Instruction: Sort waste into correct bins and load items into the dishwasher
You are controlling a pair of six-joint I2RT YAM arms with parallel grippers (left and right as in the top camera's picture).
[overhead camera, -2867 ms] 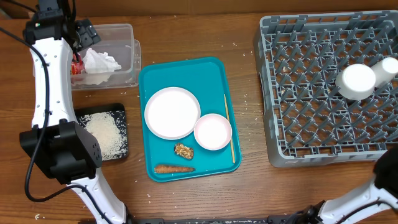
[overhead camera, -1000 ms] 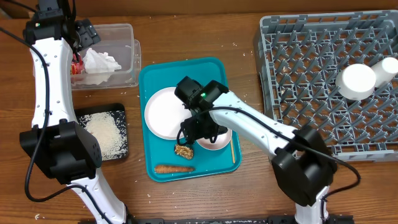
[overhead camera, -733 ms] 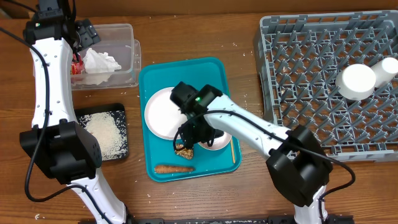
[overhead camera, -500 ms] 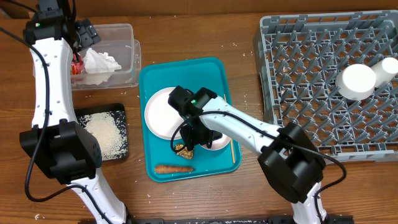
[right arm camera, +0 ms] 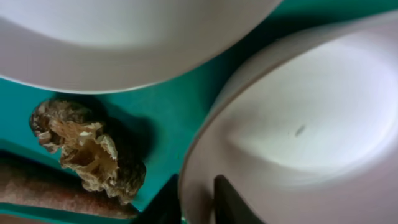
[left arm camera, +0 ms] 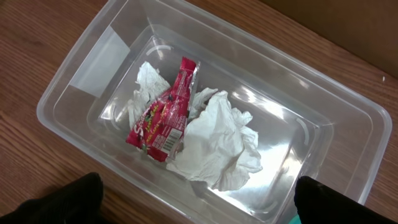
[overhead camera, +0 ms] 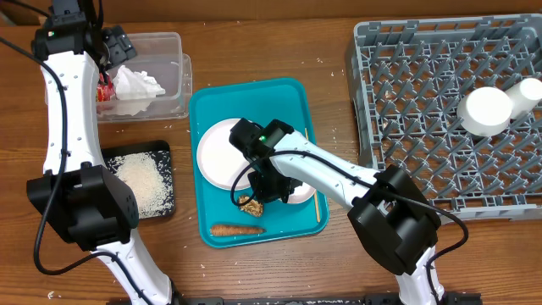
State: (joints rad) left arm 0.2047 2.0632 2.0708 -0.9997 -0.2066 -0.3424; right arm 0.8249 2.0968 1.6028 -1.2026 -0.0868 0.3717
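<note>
R tool [right arm camera: 190,203] dropped — now pinching bowl [right arm camera: 298,124] rim, nr food lump [right arm camera: 87,149].

A red snack wrapper [left arm camera: 163,115] is lying against a crumpled white napkin [left arm camera: 217,143] inside the clear tub [left arm camera: 298,112], which is sitting on the wooden worktop [left arm camera: 31,37].

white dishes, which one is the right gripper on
The bowl, the smaller round dish beside the plate on the teal tray: the right gripper straddles its rim. The cup lies off in the rack.
</note>
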